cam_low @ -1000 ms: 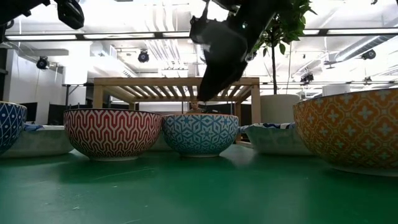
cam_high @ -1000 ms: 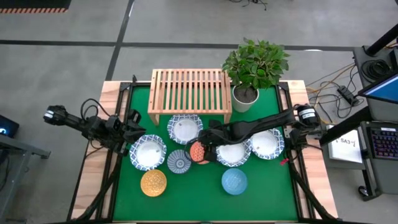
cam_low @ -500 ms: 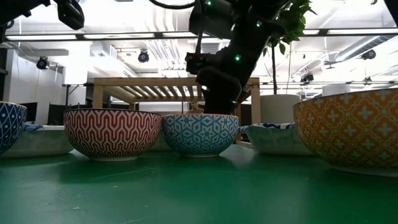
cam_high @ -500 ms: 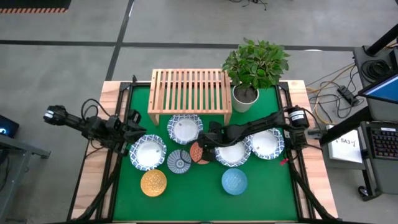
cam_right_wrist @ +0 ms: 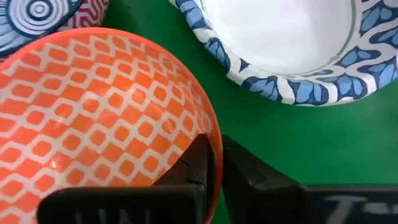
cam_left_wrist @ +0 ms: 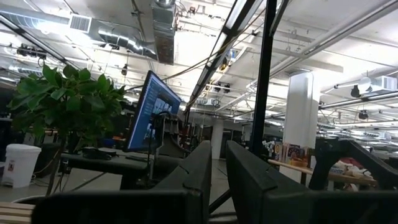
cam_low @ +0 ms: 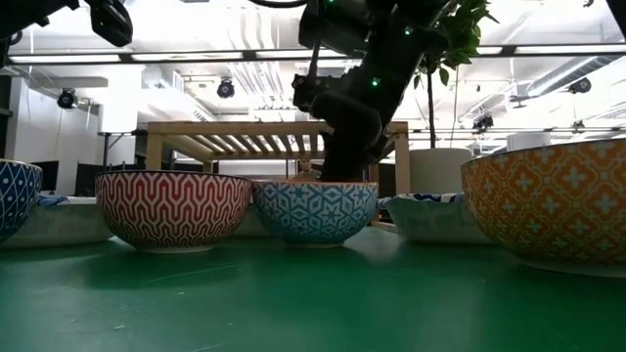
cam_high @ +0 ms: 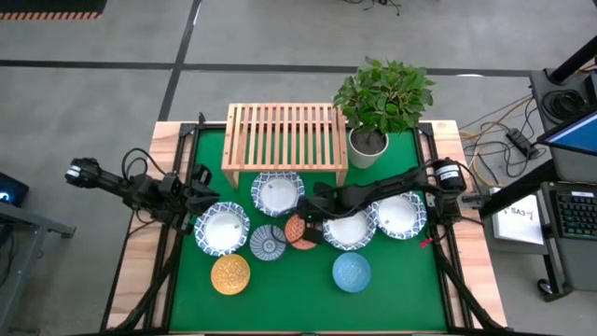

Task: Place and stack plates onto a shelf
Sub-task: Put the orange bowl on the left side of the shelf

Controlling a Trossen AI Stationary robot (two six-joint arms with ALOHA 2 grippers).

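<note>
The shelf (cam_high: 284, 135) stands at the table's far side. Four white blue-rimmed plates lie in front of it, among them one (cam_high: 277, 191) near the shelf and one (cam_high: 222, 227) by my left gripper (cam_high: 207, 198). That gripper hovers shut over the table's left part and holds nothing (cam_left_wrist: 219, 168). My right gripper (cam_high: 314, 221) is down at the orange bowl (cam_high: 298, 231), whose outside is blue-patterned (cam_low: 315, 210). Beside it sits the blue-patterned bowl (cam_high: 268, 243). The yellow bowl (cam_high: 230, 273) and the light blue bowl (cam_high: 352, 271) rest nearer the front. My right gripper is shut on the orange bowl's rim (cam_right_wrist: 214, 140) at its right, far side. One finger (cam_right_wrist: 198, 163) is inside the bowl and the other (cam_right_wrist: 261, 177) outside it. The fingers come from above, slanting in from the table's right. The bowl's foot (cam_low: 315, 242) rests on the table.
A potted plant (cam_high: 382, 98) in a white pot (cam_high: 367, 149) stands at the shelf's right end. A white plate (cam_right_wrist: 292, 43) lies close to the held bowl. The green mat (cam_high: 298, 299) has room along the near edge.
My right gripper has come down from just above the orange bowl onto its rim. The bowl has shifted a little on the table. My left arm has kept still.
</note>
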